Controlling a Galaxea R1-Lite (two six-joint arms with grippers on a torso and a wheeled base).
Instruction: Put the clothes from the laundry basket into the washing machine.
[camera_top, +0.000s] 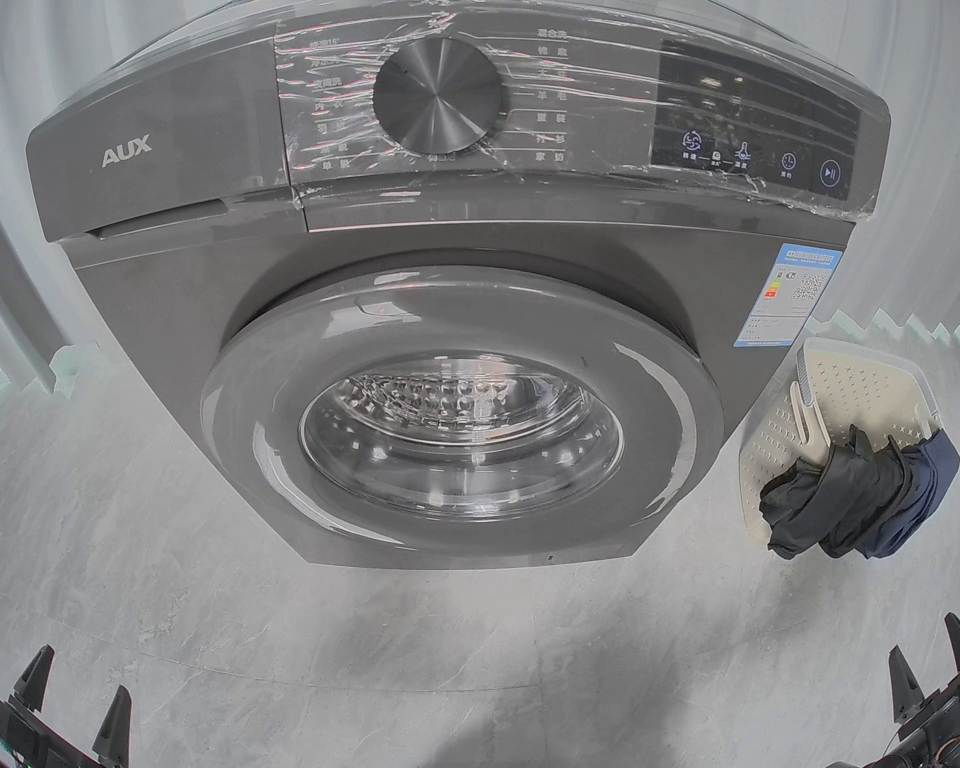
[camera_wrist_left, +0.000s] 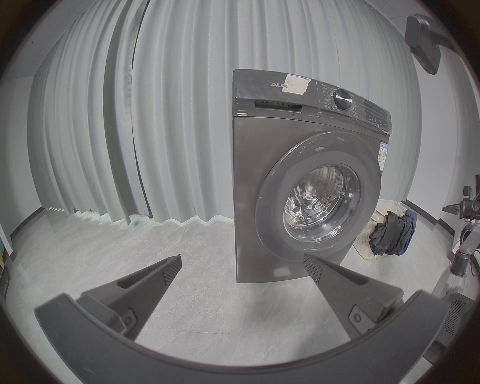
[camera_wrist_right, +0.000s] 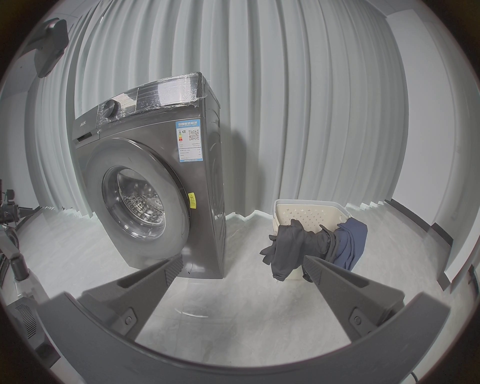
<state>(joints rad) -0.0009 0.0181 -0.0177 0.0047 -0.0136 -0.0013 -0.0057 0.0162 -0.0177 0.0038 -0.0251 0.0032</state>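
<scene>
I have the washing machine (camera_top: 460, 300) square in front of me, and its round door (camera_top: 460, 430) is shut, with the bare drum showing through the glass. The laundry basket (camera_top: 870, 385) stands on the floor just beside the machine, on my right. The clothes (camera_top: 835, 495) are all there: a dark grey garment and a navy garment (camera_top: 925, 480) next to it, both draped over the basket's near rim and hanging down its outside.

My left gripper (camera_top: 78, 690) hangs low on the left with its jaws wide apart and nothing between them. My right gripper (camera_top: 925, 660) is low on the right, also spread wide and empty, well short of the basket.

By my reading the job is at its very start: nothing is in the drum and no garment is in hand. The first step is the door, since nothing goes in while it is closed. I cannot make out a handle from here, so I would find the door's opening edge before committing an arm. The right arm is the natural one for the basket, and the draped cloth offers an easy pinch at the rim, though the two garments lie touching and may lift together
</scene>
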